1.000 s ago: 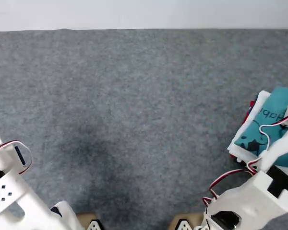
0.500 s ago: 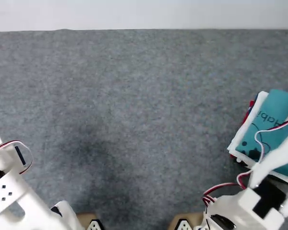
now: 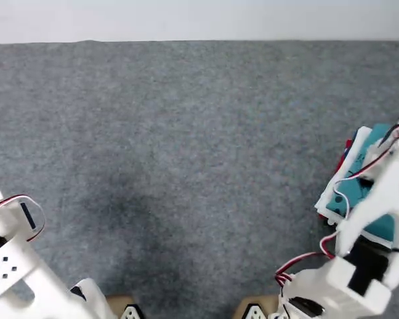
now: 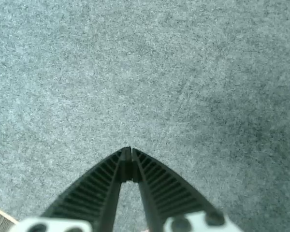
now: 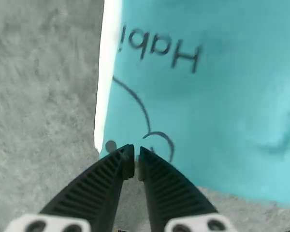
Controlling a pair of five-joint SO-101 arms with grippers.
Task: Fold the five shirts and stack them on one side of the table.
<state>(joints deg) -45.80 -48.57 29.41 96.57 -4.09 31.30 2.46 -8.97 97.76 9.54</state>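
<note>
Swung farther over the stack of folded shirts (image 3: 349,186) within a second, with right gripper (image 5: 134,162) closed to a sliver, empty, teal shirt (image 5: 208,111) just ahead of its tips. Soft, light, floppy cloth, likely best pinched at that folded edge. Left gripper (image 4: 131,164) closed tight, empty, above table (image 4: 183,72).

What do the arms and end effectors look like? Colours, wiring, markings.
Both arms are blocky white plastic. The left arm has a grid of small holes; the right arm carries looping red, white and black cables. The left end effector and right end effector each have two black ribbed fingers tapering to a point, on white bases with round holes.
</note>
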